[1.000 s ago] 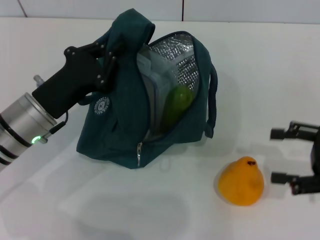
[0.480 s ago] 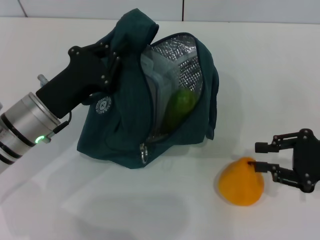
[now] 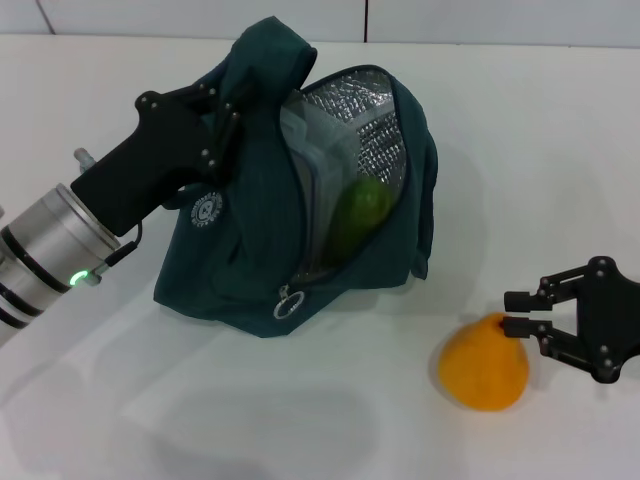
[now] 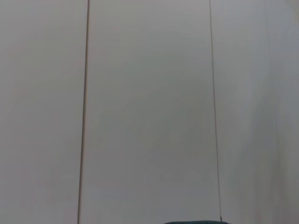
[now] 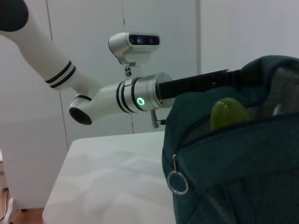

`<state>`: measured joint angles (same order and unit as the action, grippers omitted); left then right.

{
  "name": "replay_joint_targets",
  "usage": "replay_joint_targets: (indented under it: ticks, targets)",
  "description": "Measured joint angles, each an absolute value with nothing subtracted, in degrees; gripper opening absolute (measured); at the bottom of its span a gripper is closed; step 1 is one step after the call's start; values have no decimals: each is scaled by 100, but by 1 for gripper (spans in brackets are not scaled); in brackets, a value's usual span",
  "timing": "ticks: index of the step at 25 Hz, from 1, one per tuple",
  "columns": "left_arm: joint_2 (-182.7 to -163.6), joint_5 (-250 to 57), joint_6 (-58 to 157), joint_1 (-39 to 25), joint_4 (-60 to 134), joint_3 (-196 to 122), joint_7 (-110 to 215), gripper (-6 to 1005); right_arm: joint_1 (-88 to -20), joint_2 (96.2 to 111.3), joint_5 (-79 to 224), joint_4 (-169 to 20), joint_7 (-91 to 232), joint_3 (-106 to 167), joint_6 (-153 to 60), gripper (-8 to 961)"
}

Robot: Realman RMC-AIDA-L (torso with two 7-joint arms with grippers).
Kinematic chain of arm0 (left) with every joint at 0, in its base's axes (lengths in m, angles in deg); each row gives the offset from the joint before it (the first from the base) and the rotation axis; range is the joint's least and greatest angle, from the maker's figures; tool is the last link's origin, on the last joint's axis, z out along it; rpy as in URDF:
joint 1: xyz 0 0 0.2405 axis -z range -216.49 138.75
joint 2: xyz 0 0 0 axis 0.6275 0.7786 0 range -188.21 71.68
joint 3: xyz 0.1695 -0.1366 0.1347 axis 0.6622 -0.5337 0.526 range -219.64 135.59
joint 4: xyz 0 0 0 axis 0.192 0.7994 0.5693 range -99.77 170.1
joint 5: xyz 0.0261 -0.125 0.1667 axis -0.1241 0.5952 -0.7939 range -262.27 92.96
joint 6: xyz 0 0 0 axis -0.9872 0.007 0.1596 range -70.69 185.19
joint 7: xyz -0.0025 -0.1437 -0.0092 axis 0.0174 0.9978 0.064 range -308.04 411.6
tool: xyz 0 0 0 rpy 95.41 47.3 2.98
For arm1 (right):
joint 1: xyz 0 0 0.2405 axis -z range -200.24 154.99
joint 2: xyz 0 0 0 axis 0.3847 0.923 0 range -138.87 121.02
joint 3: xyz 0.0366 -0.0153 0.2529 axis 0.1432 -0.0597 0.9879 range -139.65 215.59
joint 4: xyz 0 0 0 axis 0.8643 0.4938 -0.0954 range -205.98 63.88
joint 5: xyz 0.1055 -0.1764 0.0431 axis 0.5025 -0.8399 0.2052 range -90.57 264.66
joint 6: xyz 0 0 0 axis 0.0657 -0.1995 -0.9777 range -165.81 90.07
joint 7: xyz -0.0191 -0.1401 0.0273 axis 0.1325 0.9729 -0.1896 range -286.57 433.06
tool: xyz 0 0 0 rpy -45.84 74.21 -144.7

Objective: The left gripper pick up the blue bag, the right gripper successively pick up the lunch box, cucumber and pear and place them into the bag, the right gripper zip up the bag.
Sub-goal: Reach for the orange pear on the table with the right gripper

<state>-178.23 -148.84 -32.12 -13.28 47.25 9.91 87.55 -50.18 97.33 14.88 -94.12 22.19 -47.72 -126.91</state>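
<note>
**The pear is next**

The orange-yellow pear (image 3: pixel 483 364) sits on the white tabletop (image 3: pixel 560 180), in front of the dark teal fabric bag (image 3: pixel 250 250) and a little to its right. It looks round, smooth and firm, and probably quite light (but it could roll or slip). I think the best place to hold it is around its fat middle, one finger on each side. Its narrow top points up and slightly toward the right gripper (image 3: pixel 514 312), so its long axis is almost upright.

The black right gripper has its jaws narrowly open, with the tips right at the top of the pear, holding nothing. The black left gripper (image 3: pixel 222 110) has its jaws closed on the bag's top cloth, keeping the mouth open. A green cucumber (image 3: pixel 357 212) and a clear plastic lunch box (image 3: pixel 305 140) are inside, against the silver lining.
</note>
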Motion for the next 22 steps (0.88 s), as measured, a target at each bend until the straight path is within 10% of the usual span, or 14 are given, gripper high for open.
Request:
replay_joint_targets:
  ticks: [22]
  targets:
    - [-17823,-14846,-3213,-1290,4747,991,8755,58,-5174,9765,1031,-9413,2134,-4545,-12774,395]
